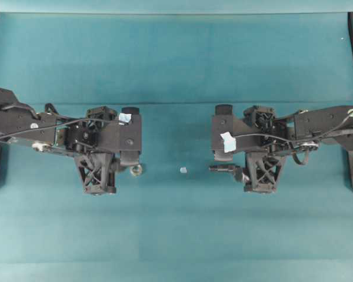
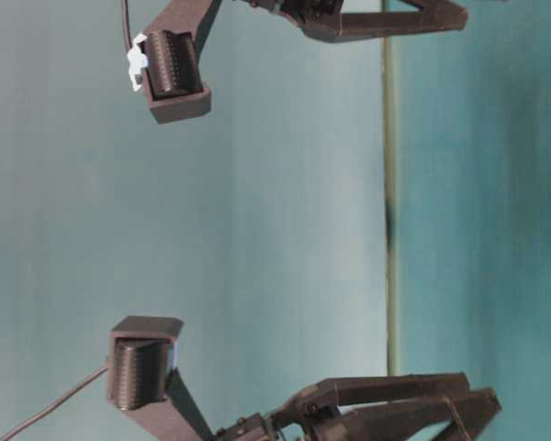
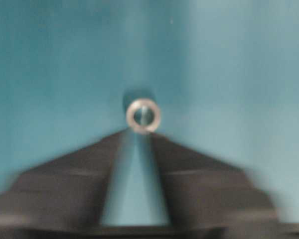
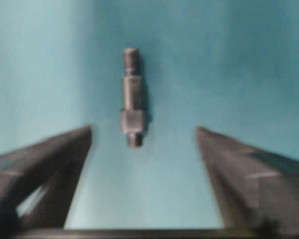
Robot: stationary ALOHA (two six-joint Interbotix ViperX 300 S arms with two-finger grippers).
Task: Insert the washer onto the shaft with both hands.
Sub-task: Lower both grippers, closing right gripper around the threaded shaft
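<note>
Left gripper (image 3: 139, 142) sits over the left half of the teal table (image 1: 176, 64), and its wrist view, though blurred, shows the two dark fingers (image 3: 84, 169) converging to tips only a narrow gap apart. The washer (image 3: 143, 116) lies flat on the cloth below those tips, its hole facing up, well clear of them; nothing is pinched between them. From overhead the same ring (image 1: 136, 170) shows as a small silvery spot at the near right corner of the left arm's hand. A tiny pale fleck (image 1: 183, 170) rests on the table between the two arms, well apart from both parts.

Right gripper (image 4: 144, 132) has its fingers (image 4: 50, 154) spread wide. The shaft (image 4: 132, 97) lies on the table between and just beyond the fingertips, touching neither, its threaded end pointing away from the wrist camera. Overhead, the dark rod (image 1: 222, 168) lies level beside the right hand, pointing left toward the fleck.
</note>
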